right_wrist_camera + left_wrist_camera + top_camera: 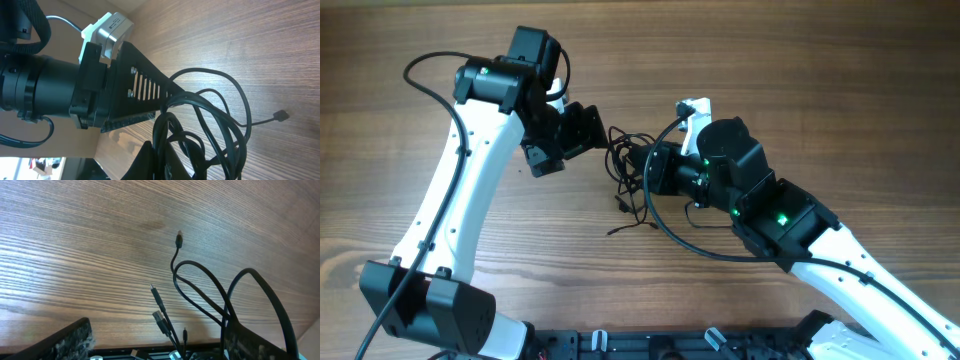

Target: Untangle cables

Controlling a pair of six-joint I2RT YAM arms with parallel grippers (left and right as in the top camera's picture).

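Observation:
The cables (626, 170) are a bunch of thin black cords hanging between my two grippers over the wooden table, with loose plug ends trailing toward the front. My right gripper (652, 168) is shut on the bunch; in the right wrist view its fingers (162, 157) pinch several looped cords (220, 115). My left gripper (582, 132) is open just left of the bunch. In the left wrist view its fingers (157, 347) stand wide apart, with cable loops (200, 280) and plug ends between them, close to the right finger.
The wooden table (840, 90) lies under everything. One plug end (179, 239) reaches out over the wood. The left gripper's body (125, 80) shows close to the left of the cords in the right wrist view. Thicker arm cables run along both arms.

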